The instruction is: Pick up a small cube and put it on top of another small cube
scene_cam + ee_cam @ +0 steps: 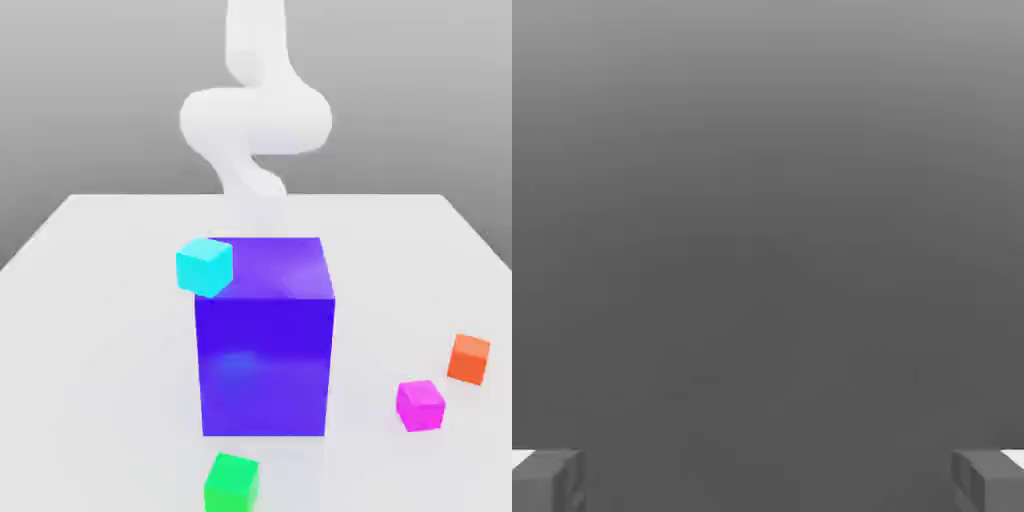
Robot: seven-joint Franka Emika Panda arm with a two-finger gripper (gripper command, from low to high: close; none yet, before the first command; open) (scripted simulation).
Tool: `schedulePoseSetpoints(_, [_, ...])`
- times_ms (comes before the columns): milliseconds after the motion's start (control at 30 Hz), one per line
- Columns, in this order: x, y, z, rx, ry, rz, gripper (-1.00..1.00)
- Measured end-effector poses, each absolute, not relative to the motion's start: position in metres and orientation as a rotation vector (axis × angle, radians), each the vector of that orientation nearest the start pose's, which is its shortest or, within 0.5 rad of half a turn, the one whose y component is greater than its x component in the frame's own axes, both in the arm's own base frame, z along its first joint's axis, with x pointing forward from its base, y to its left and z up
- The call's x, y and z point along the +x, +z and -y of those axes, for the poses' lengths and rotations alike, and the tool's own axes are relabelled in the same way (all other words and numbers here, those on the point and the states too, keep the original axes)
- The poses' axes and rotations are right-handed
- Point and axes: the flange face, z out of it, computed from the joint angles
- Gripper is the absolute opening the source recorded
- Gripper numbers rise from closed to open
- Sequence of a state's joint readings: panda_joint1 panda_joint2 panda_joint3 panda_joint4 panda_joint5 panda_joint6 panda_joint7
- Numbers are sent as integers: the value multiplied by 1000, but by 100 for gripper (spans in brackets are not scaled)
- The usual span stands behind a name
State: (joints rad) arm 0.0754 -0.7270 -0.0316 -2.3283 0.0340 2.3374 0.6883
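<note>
The small magenta cube (420, 404) rests on the white table (90, 300) toward the exterior view's right, near the front. The small green cube (232, 483) sits at the front edge, just before the big blue cube (265, 335). The white arm (255, 120) rises behind the blue cube, far from both small cubes. In the hand view my gripper (768, 480) is open: its two grey fingertips (547, 480) stand wide apart with nothing between them, facing plain grey.
The large blue-violet cube stands mid-table between the arm and the green cube. A small cyan cube (205, 266) sits at its upper corner on the exterior view's left. A small orange cube (469, 358) lies just behind the magenta one.
</note>
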Motion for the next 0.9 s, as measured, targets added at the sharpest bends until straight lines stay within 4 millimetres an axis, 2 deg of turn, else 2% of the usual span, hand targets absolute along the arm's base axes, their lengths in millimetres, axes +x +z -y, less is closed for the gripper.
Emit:
schedulePoseSetpoints(100, [405, 626, -35, -2632, -820, -652, 0])
schedulePoseSetpoints(200, [427, 576, -62, -2711, -714, -443, 0])
schedulePoseSetpoints(300, [440, 525, -91, -2774, -614, -231, 0])
schedulePoseSetpoints(433, [445, 456, -132, -2835, -486, 58, 0])
schedulePoseSetpoints(533, [439, 404, -160, -2865, -394, 280, 0])
schedulePoseSetpoints(667, [422, 339, -191, -2883, -279, 580, 0])
schedulePoseSetpoints(800, [394, 278, -219, -2869, -168, 908, 0])
schedulePoseSetpoints(900, [371, 236, -229, -2846, -91, 1144, 0])
